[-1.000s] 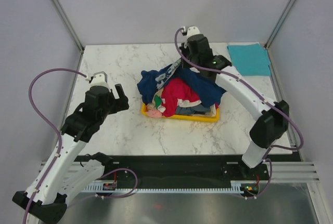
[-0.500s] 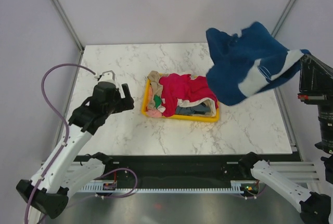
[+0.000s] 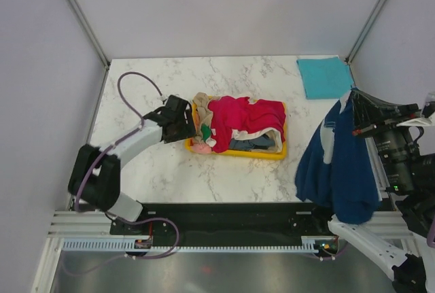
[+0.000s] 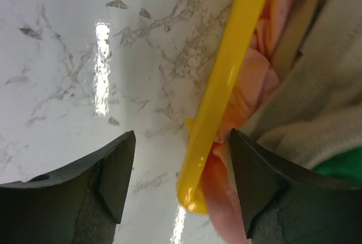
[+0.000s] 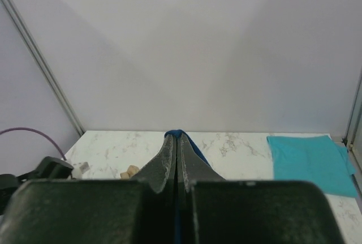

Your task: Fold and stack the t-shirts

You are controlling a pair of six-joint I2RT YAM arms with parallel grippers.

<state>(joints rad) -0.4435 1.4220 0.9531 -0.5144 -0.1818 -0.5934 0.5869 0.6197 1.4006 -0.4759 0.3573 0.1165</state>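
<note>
My right pincer (image 5: 177, 142) is pressed fully shut on a fold of the navy t-shirt (image 3: 343, 164). 0.5 s ago this shirt was flying out wide, high over the right side of the surface (image 3: 224, 177). Now it hangs straight down from the pincer at the right near edge, well apart from the yellow tray (image 3: 234, 153). My left pincer (image 4: 181, 142) stood apart to the left of the tray before. It has now come to the tray's left end, jaws wide open with the yellow rim between them, gripping nothing. The crimson-pink t-shirt (image 3: 238, 113) lies on top of the pile in the tray. The teal t-shirt (image 3: 325, 77) lies flat at the far right corner, as 1 s ago.
</note>
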